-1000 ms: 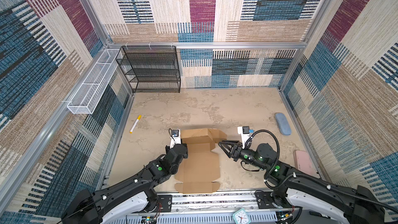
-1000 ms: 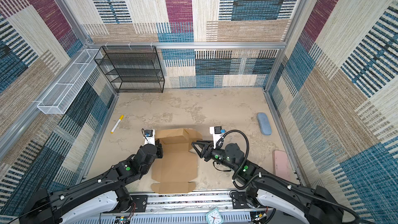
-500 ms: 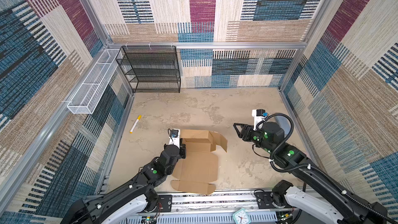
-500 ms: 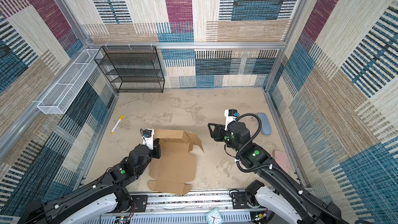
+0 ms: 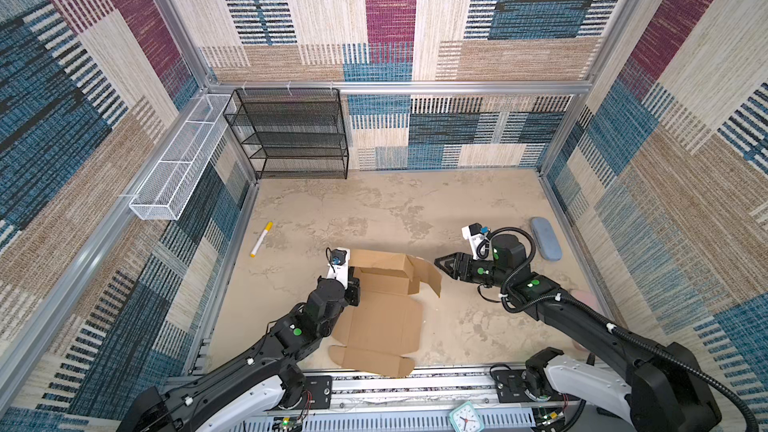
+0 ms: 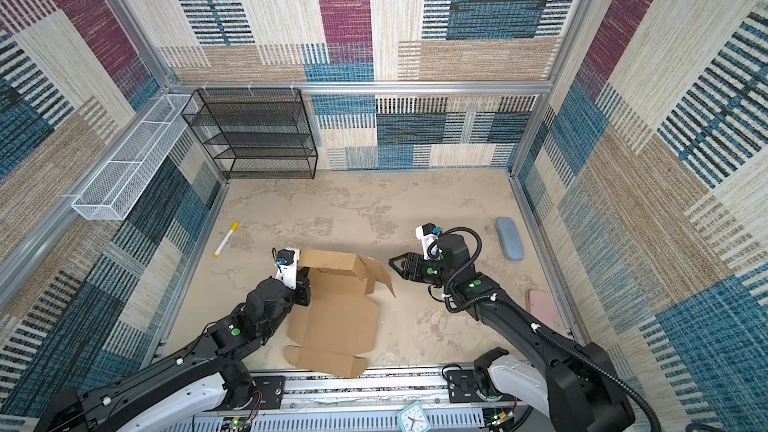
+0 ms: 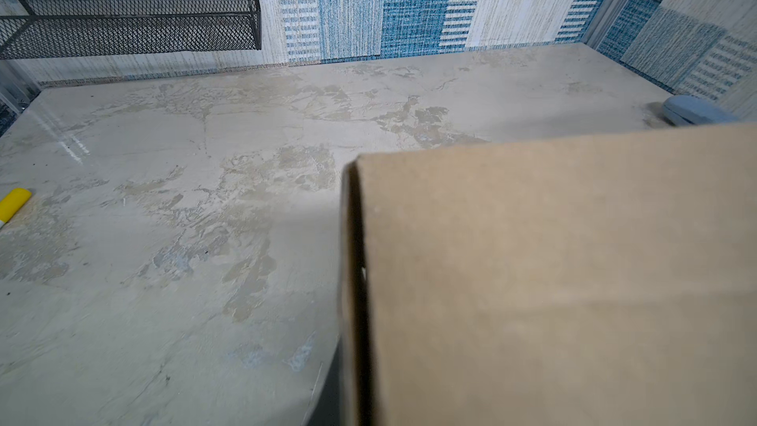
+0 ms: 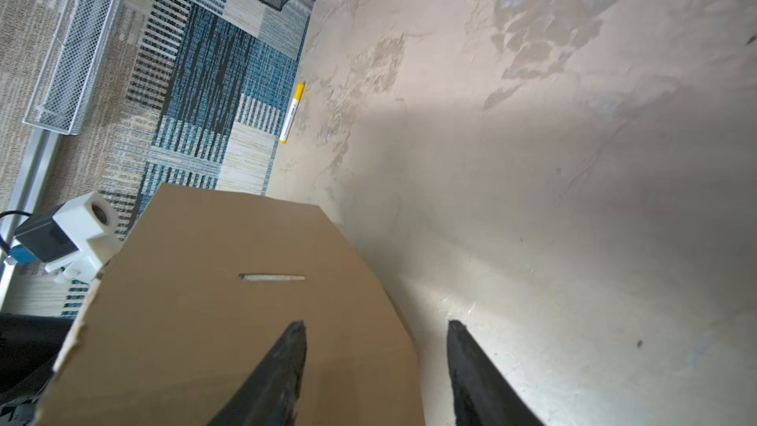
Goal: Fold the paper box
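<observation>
Two arms, both mine, work over a mottled beige table (image 5: 374, 201); items follow by size. A black mesh shelf rack (image 5: 291, 135) stands against the far wall, and a white wire basket (image 5: 178, 168) hangs on the left wall. The paper box (image 5: 382, 326), plain brown corrugated cardboard, lies at the near middle of the table between my arms. Its base panel and near flaps are flat, its far end is partly raised into walls, and its slotted right flap stands tilted outward. My left gripper (image 5: 353, 283) sits at the box's left wall with fingers pressed together. I judge that they pinch that wall, though the left wrist view shows only cardboard close up. My right gripper (image 8: 377, 323) has its fingers spread and empty, just beside the right flap's outer face; whether a fingertip grazes it I cannot tell. Smaller items: a blue-grey glasses case (image 5: 546, 238) by the right wall, a yellow-capped marker (image 5: 261, 238) to the left and a small clock (image 5: 465, 419) at the front rail. Hazards, as I judge them: a push on the leaning flap could slide the whole sheet if my left pinch slips, the flap could crease away from its score line, or the raised far walls could spring flat. Writing: the box is unprinted, the marker's barrel bears print too small to read, and the clock's numerals are too small to read.
</observation>
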{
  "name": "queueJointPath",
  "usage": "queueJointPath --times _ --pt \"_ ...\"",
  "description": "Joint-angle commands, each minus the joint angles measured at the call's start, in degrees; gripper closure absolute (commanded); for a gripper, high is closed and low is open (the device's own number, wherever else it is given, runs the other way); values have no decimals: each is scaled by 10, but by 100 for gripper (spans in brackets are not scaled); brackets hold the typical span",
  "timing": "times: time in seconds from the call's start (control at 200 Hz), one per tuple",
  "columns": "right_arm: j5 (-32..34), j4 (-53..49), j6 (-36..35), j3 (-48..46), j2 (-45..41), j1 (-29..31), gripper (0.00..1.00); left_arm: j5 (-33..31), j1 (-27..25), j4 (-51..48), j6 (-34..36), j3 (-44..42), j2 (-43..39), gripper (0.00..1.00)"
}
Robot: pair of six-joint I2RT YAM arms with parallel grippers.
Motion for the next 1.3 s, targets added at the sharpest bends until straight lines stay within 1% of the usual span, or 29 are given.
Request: queueJointPath --times 0.0,0.1,0.23,0.361,0.551,0.736,0.861,0.976,1.157,1.292 --pt "-47 80 33 -16 13 8 42 3 1 19 -14 5 3 100" --pt "-48 105 35 -21 32 25 42 8 1 23 -16 2 3 100" --pt "-36 116 30 -16 41 34 42 16 1 26 -21 -2 3 100" --pt "-39 126 28 -18 56 43 42 19 1 33 -25 -8 5 100" --pt "-25 156 36 -33 49 78 42 19 1 37 -31 -11 2 100" --pt "-14 159 39 -42 42 88 42 20 1 36 -33 -8 8 100" --pt "-13 183 40 -55 38 96 42 22 0 42 -37 -11 12 100" --pt "-17 189 22 -52 42 105 42 24 1 45 -38 -8 17 100" --pt "-9 169 -23 -42 29 117 42 27 1 42 -37 -3 19 100" --pt "9 152 -53 -45 21 136 42 26 1 40 -39 -4 18 100"
